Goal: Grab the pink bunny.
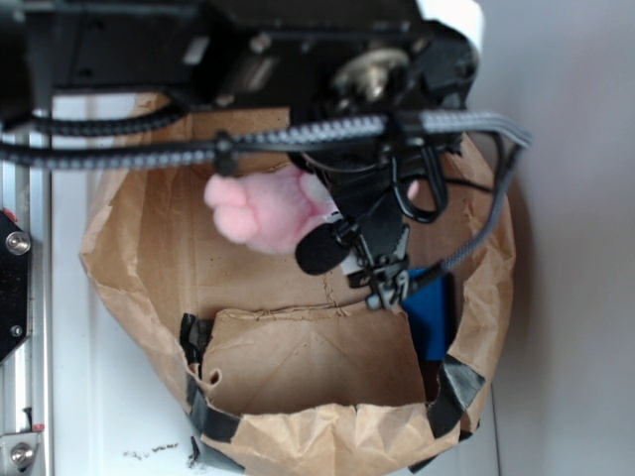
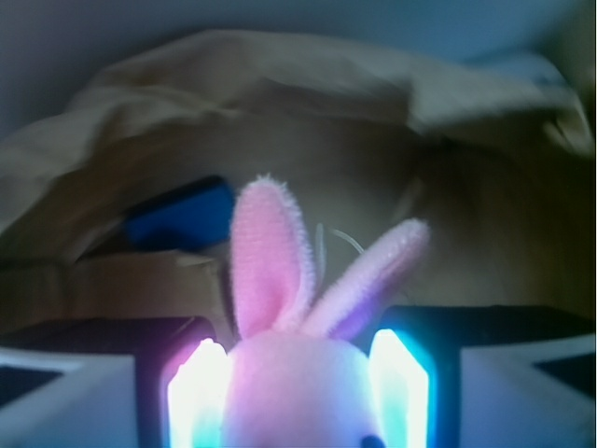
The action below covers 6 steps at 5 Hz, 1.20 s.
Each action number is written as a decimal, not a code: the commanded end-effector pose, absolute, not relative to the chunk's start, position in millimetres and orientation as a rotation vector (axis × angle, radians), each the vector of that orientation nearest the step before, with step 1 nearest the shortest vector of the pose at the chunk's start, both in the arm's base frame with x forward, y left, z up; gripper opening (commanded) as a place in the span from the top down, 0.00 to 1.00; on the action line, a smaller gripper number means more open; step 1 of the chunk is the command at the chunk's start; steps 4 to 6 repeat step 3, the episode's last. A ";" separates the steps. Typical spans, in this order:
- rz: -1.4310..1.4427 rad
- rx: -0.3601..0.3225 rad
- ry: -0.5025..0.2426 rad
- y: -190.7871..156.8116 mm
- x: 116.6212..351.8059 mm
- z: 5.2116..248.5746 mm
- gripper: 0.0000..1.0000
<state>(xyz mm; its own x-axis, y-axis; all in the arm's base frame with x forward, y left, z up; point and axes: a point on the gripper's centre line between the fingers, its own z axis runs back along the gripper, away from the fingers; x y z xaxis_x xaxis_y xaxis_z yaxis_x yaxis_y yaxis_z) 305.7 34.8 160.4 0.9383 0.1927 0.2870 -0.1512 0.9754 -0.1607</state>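
The pink bunny [image 2: 298,383] fills the bottom middle of the wrist view, its two ears [image 2: 270,261] pointing up. My gripper [image 2: 298,397] is shut on the pink bunny, with a glowing fingertip pressed against each side of its head. In the exterior view the pink bunny [image 1: 268,210] hangs over the paper bag [image 1: 129,268], its fluffy body sticking out left of the black gripper [image 1: 342,223], whose fingertips are hidden by cables and the plush.
The brown paper bag stands open with black tape [image 1: 213,421] at its front corners. A blue object [image 1: 434,312] lies inside at the bag's right, seen too in the wrist view as a blue object [image 2: 182,215]. The arm and cables [image 1: 298,134] cross the top.
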 end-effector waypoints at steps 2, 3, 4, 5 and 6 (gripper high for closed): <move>0.029 -0.032 -0.289 27.0 270.6 191.1 1.00; 0.023 0.033 -0.302 20.9 272.1 182.5 1.00; 0.023 0.033 -0.302 20.9 272.1 182.5 1.00; 0.023 0.033 -0.302 20.9 272.1 182.5 1.00; 0.023 0.033 -0.302 20.9 272.1 182.5 1.00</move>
